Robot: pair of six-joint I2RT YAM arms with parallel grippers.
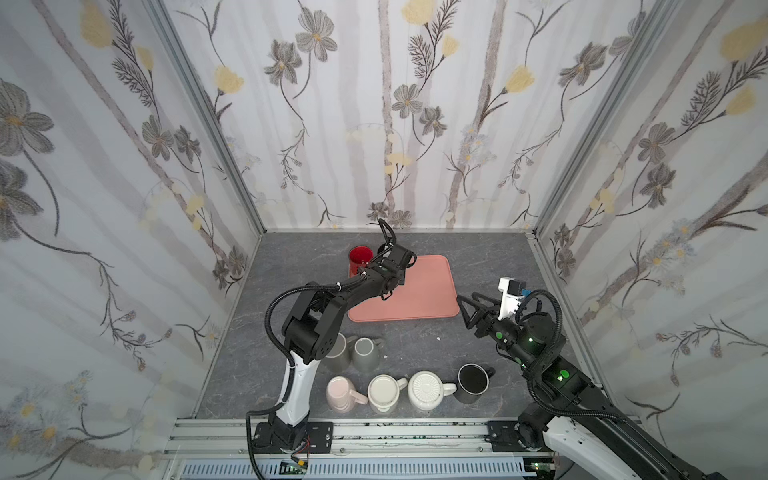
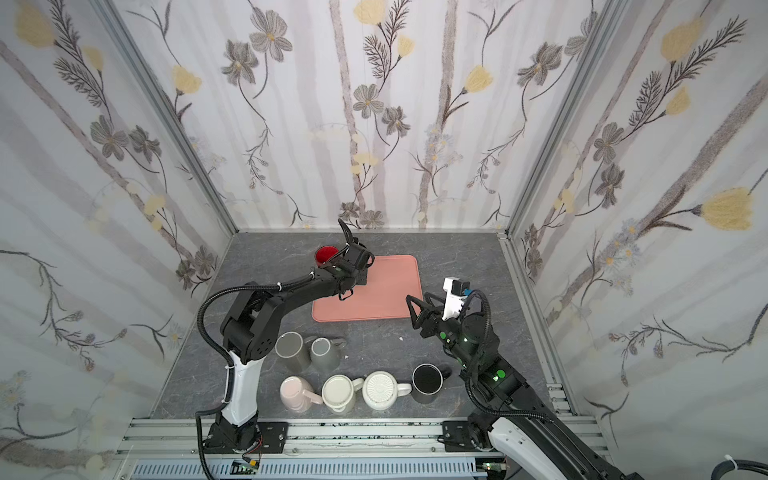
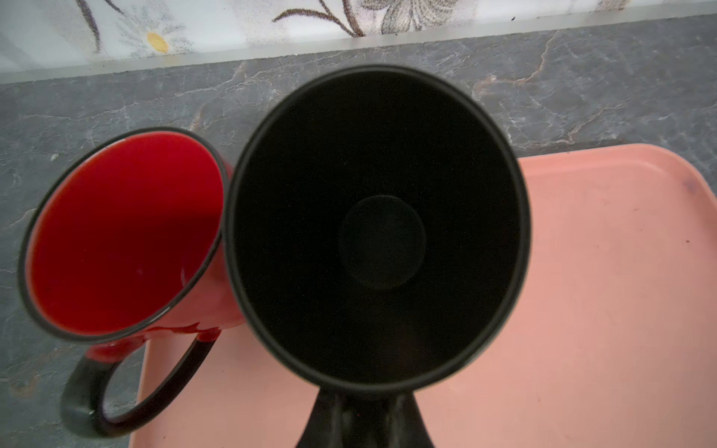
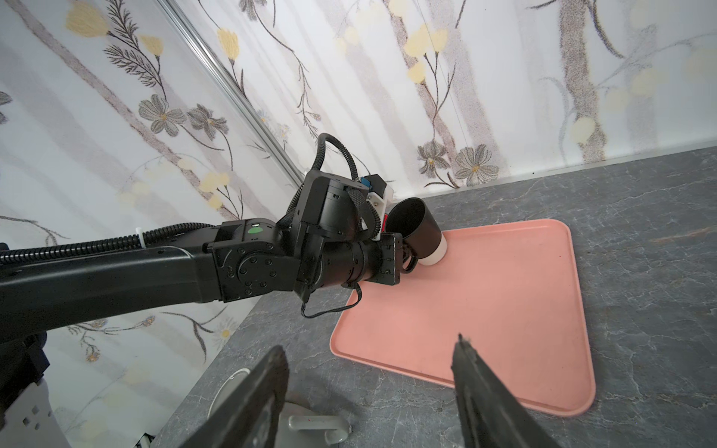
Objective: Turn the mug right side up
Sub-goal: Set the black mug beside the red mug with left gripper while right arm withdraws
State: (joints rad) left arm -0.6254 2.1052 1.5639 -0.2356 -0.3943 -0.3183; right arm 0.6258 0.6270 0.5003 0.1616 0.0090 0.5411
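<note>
Nearest me is the rail (image 1: 374,436), with both arm bases bolted to it. Next is the table (image 1: 490,266), grey with a marble look and floral walls on 3 sides.

The left arm (image 1: 316,328) reaches far forward to the back of the table. The right arm (image 1: 536,332) sits on its own side.

The pink tray (image 1: 424,299) lies flat, mid-table toward the back wall.

The black mug (image 4: 419,229) is over the tray's far left corner. It is tilted with its mouth up and toward the left wrist camera, and it has a pale band at its base. I can't tell if the base touches the tray. The left gripper (image 4: 407,258) is clamped tight on the mug's handle.

The red mug (image 3: 124,232) is mouth up, just beside the black mug, with the rims about touching. It sits at the tray's corner. It is on the tray.

6 more mugs sit between the tray and the rail:
- Front row of 4: pink mug (image 1: 338,395), cream mug (image 1: 383,394), white mug (image 1: 426,390) with its ribbed underside up, and dark mug (image 1: 471,383).
- Behind them, 2 touching: grey mug (image 2: 291,351) by the left arm and second grey mug (image 1: 365,354).

The right gripper (image 1: 464,296) has its jaws apart and holds nothing. It hangs above the table just beside the tray's near right corner.

There is a white speck (image 1: 438,338) on the table near the tray's front edge.
</note>
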